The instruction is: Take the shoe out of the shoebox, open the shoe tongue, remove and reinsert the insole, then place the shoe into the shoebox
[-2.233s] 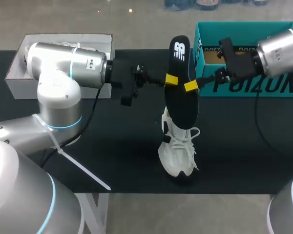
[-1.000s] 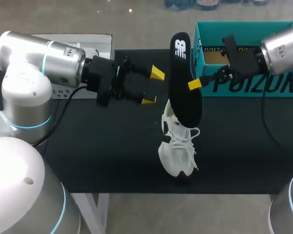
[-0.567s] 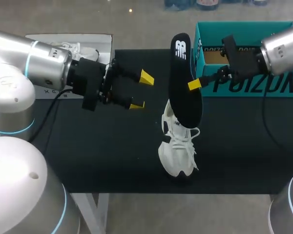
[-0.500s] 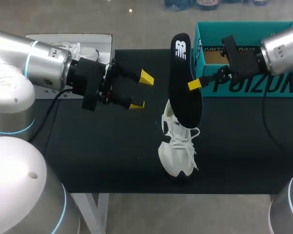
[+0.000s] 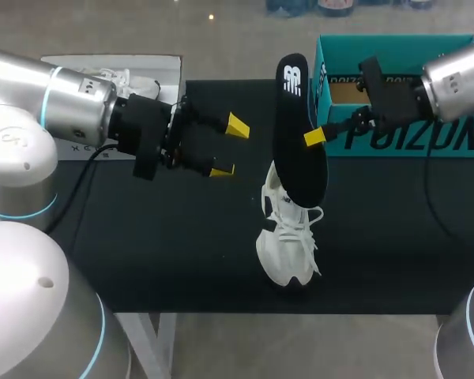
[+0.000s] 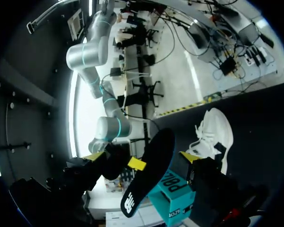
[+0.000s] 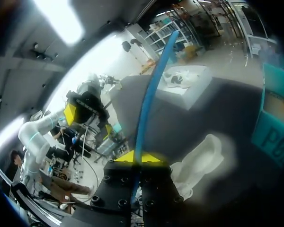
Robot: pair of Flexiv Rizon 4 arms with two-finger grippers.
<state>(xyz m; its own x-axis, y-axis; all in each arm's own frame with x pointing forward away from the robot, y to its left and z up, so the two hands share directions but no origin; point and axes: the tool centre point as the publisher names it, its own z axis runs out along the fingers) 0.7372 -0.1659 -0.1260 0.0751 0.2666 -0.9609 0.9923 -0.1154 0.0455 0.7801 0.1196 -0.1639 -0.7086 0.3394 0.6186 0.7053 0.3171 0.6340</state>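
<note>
**Right gripper pinching the insole over the shoe; left gripper wide open, holding nothing**

Your right gripper (image 5: 310, 137) comes in level from the right, its arm passing across the front of the teal shoebox (image 5: 450, 139), with the fingers pointing toward the middle of the table. It is clamped on the black insole (image 5: 296, 134). In the right wrist view both yellow tips sit pressed together, one on each face of the insole's thin edge, about halfway along its length.

From that grip the insole stands close to upright. One end rises ahead of the fingers and carries a white logo mark, and the other drops to the collar of the white sneaker (image 5: 288, 241) just below the gripper. You cannot tell from these views whether that lower end is tucked inside the shoe. Seen edge-on from the right wrist, the insole's underside looks blue.

The sneaker stands on the black table (image 5: 158, 253) under the gripper, laces up and toe pointing away from the shoebox side of the table. It is outside the shoebox.

Your left gripper (image 5: 229, 148) reaches in level from the left, fingers aimed at the insole and spread wide with nothing between them. The insole is ahead of its tips, with a clear gap. Behind the left arm lies a white box (image 5: 162, 58) with something white in it that you cannot make out.
</note>
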